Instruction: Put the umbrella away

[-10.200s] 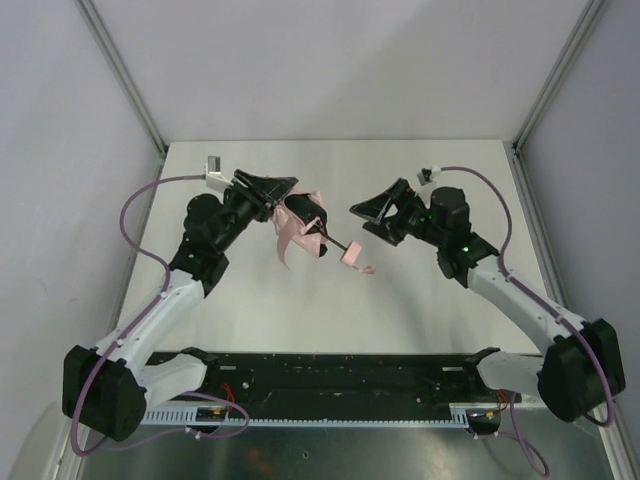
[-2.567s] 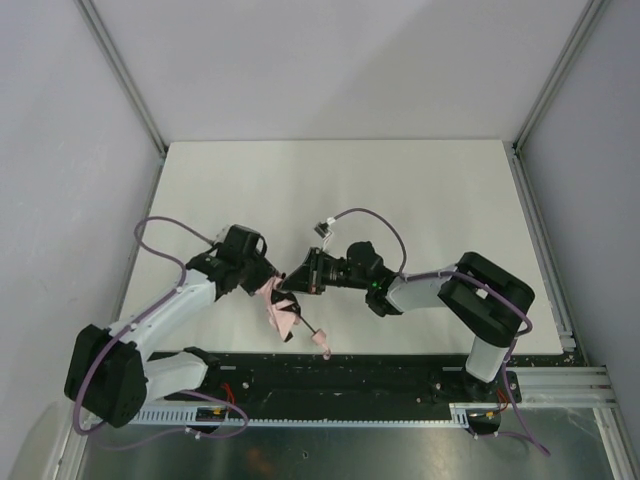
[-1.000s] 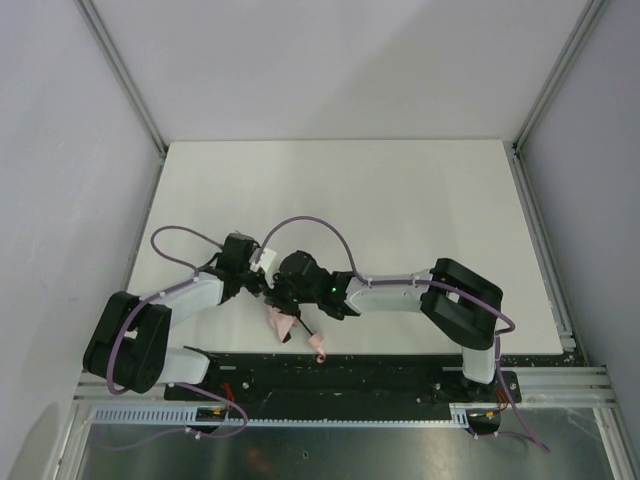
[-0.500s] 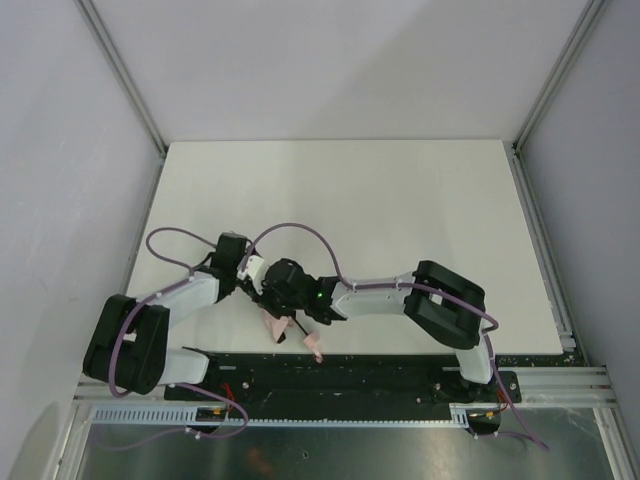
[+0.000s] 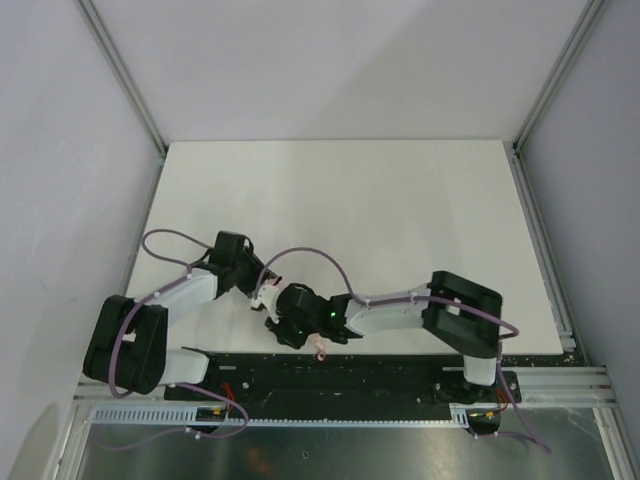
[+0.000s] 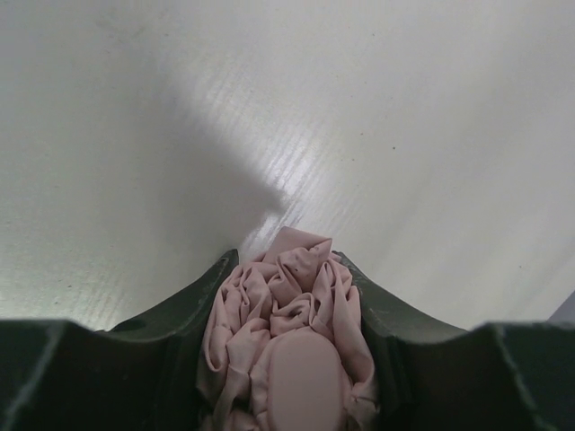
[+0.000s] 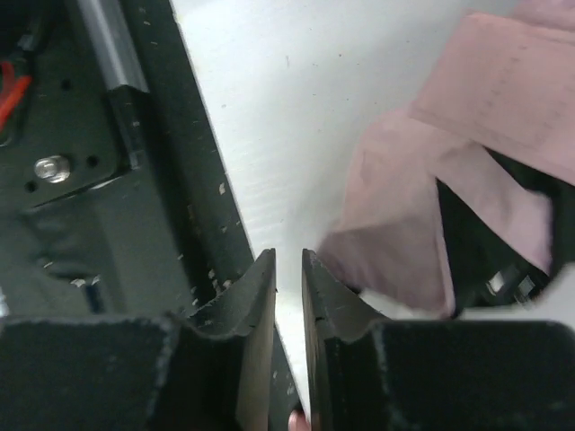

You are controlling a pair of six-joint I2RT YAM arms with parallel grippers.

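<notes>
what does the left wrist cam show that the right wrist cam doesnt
Left wrist only: the left pincer closed on the umbrella, with bunched pink fabric filling the space between its fingers.
Right wrist only: the right pincer, narrowly parted with nothing in the gap, over the near edge of the white table. It also shows the black base rail with a bolt and a red wire.
Both: pink umbrella fabric and the white table.
</notes>
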